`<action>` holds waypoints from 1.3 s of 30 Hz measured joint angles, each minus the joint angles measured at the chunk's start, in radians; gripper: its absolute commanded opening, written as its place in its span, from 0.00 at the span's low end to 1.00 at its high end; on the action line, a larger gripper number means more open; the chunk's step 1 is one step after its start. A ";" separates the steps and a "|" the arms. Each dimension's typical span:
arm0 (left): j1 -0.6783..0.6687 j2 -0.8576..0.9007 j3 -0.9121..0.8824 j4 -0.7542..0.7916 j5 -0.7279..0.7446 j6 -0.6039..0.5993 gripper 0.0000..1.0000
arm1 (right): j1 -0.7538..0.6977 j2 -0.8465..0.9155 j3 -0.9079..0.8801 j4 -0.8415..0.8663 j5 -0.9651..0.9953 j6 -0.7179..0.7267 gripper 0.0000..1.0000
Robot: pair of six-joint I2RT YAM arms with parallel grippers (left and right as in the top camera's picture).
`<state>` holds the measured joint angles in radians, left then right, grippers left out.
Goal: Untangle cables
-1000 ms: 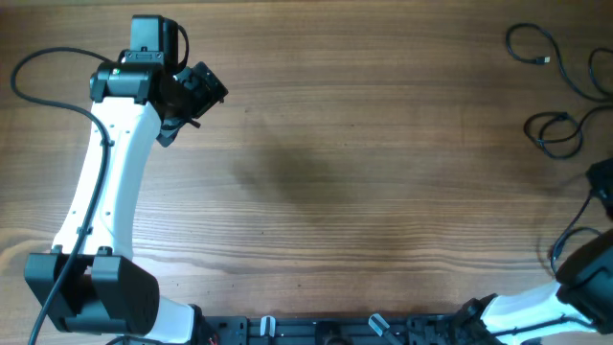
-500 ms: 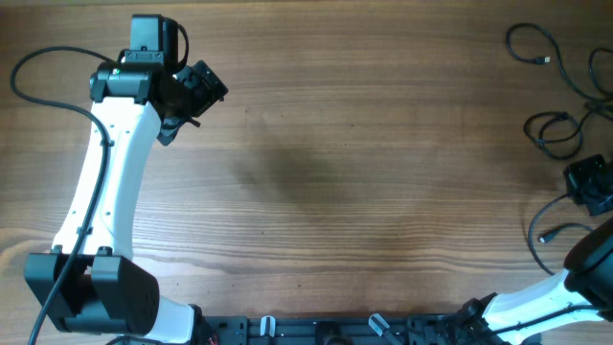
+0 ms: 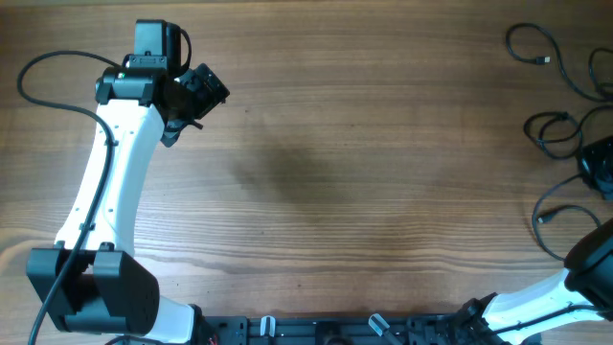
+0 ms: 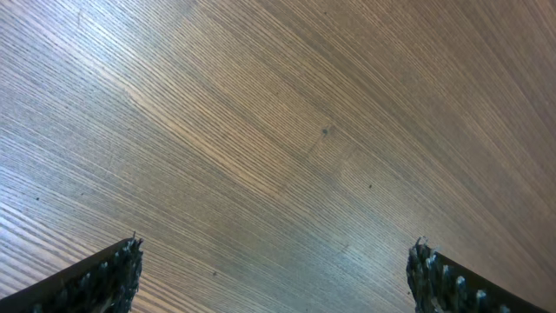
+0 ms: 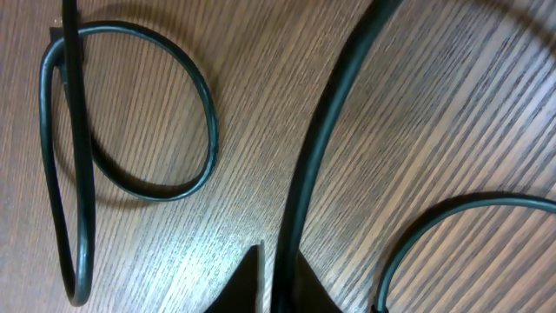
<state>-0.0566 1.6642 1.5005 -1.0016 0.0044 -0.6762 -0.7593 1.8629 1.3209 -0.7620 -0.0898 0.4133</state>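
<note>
The left gripper (image 4: 274,261) is held wide open and empty over the wooden table (image 3: 364,144). The cables (image 5: 317,148) are laid in loose loops by the table's right edge. One is seen between the nearly closed fingers of the right gripper (image 5: 282,278), but a grip cannot be told.

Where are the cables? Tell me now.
In the overhead view, the cables lie in loose loops at the table's right edge, with the right gripper among them.
</note>
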 measured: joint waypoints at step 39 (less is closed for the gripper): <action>0.000 0.000 -0.002 0.023 0.000 0.000 1.00 | 0.482 -1.018 -0.160 -0.787 -0.116 0.083 1.00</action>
<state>-0.0566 1.6646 1.4986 -0.9787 0.0044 -0.6765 -0.2771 0.8452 1.1606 -1.5490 -0.2054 0.4961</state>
